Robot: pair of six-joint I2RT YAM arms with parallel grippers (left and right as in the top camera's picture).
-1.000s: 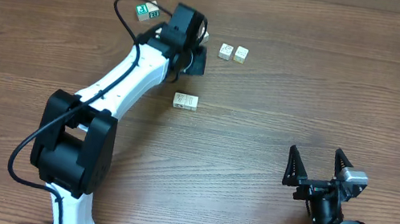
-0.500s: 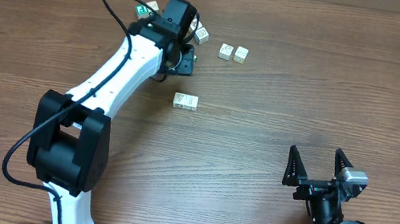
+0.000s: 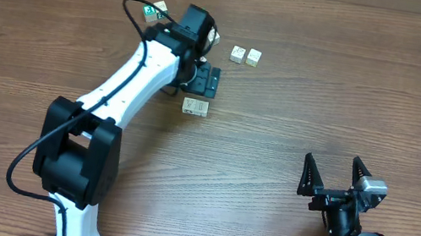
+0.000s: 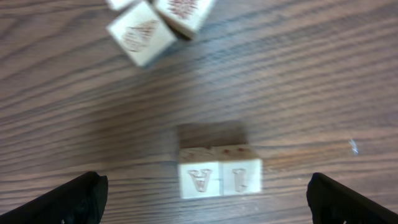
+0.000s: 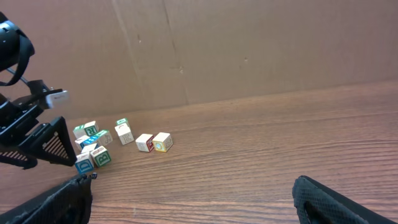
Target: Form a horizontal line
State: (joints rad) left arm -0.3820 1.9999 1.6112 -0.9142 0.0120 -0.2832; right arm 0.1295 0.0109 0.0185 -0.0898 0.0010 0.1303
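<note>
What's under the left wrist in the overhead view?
One teal-and-white wooden cube and a pale wooden cube peek out beside the left arm; anything beneath it is covered.

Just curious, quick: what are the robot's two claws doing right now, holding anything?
Left gripper: open, holding nothing.
Right gripper: open, holding nothing.

**What we cannot make out**

From overhead, the left arm (image 3: 137,71) covers part of the loose cubes (image 3: 156,13) at the far side. The lettering on the two-cube row (image 3: 195,107) is too small for us to read there. In the left wrist view that row is blurred, and two other cubes (image 4: 140,38) are cut by the top edge. Each wrist view shows only the tips of its own fingers (image 4: 71,200) at the bottom corners.
</note>
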